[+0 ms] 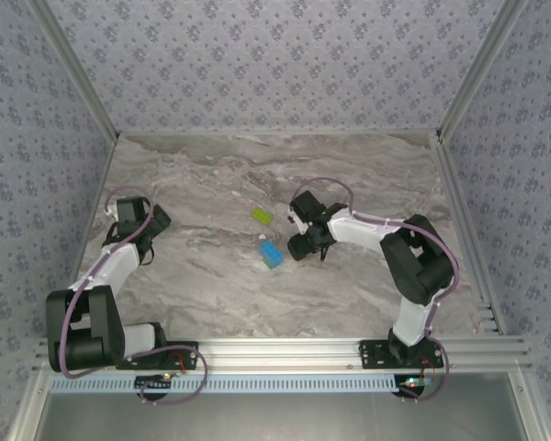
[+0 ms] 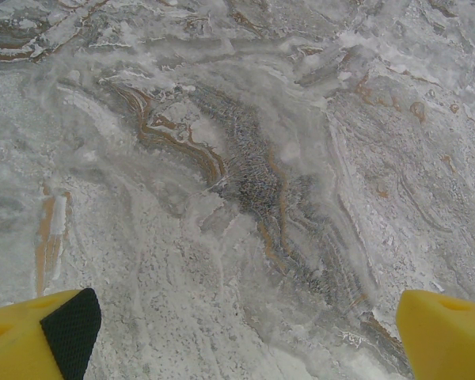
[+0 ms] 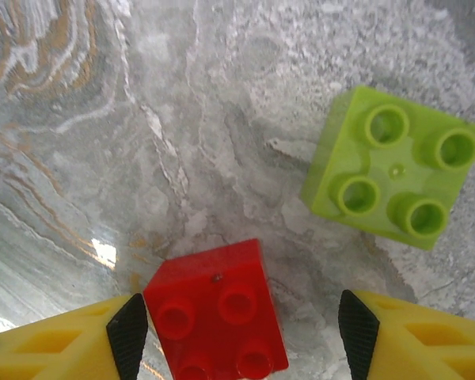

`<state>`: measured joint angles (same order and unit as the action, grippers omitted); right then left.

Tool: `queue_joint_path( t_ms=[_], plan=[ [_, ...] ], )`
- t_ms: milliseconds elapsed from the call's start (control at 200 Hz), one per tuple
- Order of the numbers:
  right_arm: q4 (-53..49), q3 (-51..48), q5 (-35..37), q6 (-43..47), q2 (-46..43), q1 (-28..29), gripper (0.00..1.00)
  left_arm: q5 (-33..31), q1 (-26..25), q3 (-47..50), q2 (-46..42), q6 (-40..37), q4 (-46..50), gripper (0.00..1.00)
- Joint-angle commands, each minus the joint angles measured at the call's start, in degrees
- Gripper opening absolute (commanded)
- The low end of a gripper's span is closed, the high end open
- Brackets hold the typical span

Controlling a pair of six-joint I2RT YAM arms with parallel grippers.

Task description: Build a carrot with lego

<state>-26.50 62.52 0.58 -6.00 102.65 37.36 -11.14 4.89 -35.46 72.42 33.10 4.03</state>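
Left hand (image 2: 245, 324) is released, fingers spread wide over bare surface (image 2: 237, 158) toward the left edge, holding nothing. Little risk there, but it's well apart from the bricks and can't steady anything.

The lego lies near the middle of the surface: blue brick (image 1: 272, 254) toward the near edge, lime-green brick (image 3: 392, 166) past it, the two apart. No carrot is built yet, judging by the loose pieces.

Right hand (image 3: 241, 317) is released, pads straddling the red brick (image 3: 206, 285). One pad is almost at the brick; the other has a gap.

Risks:
- The red brick sits skewed to the pads, so closing may twist it or squirt it out.
- An off-centre close would likely shove it sideways first.
- A slip could bump the lime-green brick.
- The slick-looking top probably lets bricks slide.

Surface: grey marbled stone look, tan veins, glossy patches.

Room: blue-grey floral walls (image 1: 275, 64) on the left, back and right, with metal frame rails (image 1: 285, 347) along the edges.
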Motion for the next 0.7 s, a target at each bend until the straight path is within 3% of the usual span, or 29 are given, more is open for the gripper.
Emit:
queue_joint_path(
  t_ms=[0,190,510,695],
  plan=[
    [-0.3,2.3,-0.5,1.5,1.2,0.2,0.67,0.5,0.4,-2.1,-0.1,0.1,-0.2,0.97],
    [-0.8,3.4,-0.6,2.0,2.7,0.5,0.55,0.5,0.4,-2.1,-0.2,0.1,-0.2,0.97],
    [-1.9,3.7,-0.6,2.6,3.8,0.9,0.53,0.5,0.4,-2.2,0.1,0.1,-0.2,0.97],
    [-2.5,3.7,-0.4,2.6,3.5,1.0,0.44,0.5,0.4,-2.3,0.2,0.1,-0.2,0.97]
  ],
)
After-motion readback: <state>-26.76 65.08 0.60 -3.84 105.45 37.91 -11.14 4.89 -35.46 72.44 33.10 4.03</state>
